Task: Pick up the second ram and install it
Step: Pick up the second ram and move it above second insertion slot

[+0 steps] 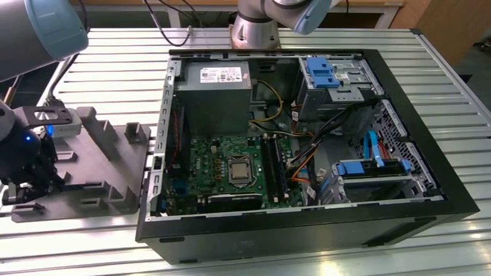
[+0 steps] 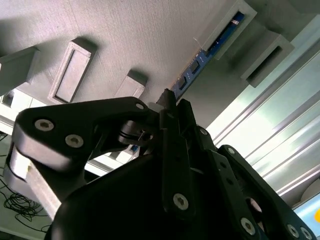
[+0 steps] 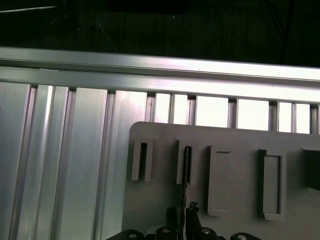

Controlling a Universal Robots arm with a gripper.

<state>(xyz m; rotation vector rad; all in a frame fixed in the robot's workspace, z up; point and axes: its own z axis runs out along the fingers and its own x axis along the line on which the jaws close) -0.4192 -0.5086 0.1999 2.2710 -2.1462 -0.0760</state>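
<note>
The gripper (image 2: 167,100) is down on the grey tray (image 3: 155,200), jaws pulled in narrow and still closing around the near end of the second ram (image 3: 187,170). The ram stands on edge between the fingertips (image 3: 172,217). It's a thin dark line in the first wrist view, blue-faced with small parts in the second wrist view. It runs straight away from the gripper into a slotted post (image 3: 179,160) of the tray and sits in that slot, not lifted out. Just beside that post, to one side of the gripper, is a second slotted post (image 3: 141,161). To the other side are two rectangular framed blocks (image 3: 220,180), all upright on the tray. The tray lies flat on the ribbed aluminium tabletop (image 3: 65,165), whose rail edge runs past the tray's far end from the gripper.

Well apart from the gripper, toward the exterior view's right, an open black computer case (image 1: 307,230) lies on its side on the same tabletop, close against the tray's edge; touching or not, cannot tell. Inside is a green motherboard (image 1: 207,164) with a processor (image 1: 239,171). Long black memory sockets (image 1: 273,164) sit beside the processor on the side away from the gripper. Further off is a grey power supply (image 1: 215,95), then blue drive brackets (image 1: 322,72) and cables farthest from the gripper. The arm base (image 1: 257,29) stands beyond the case's far wall in the exterior view.
</note>
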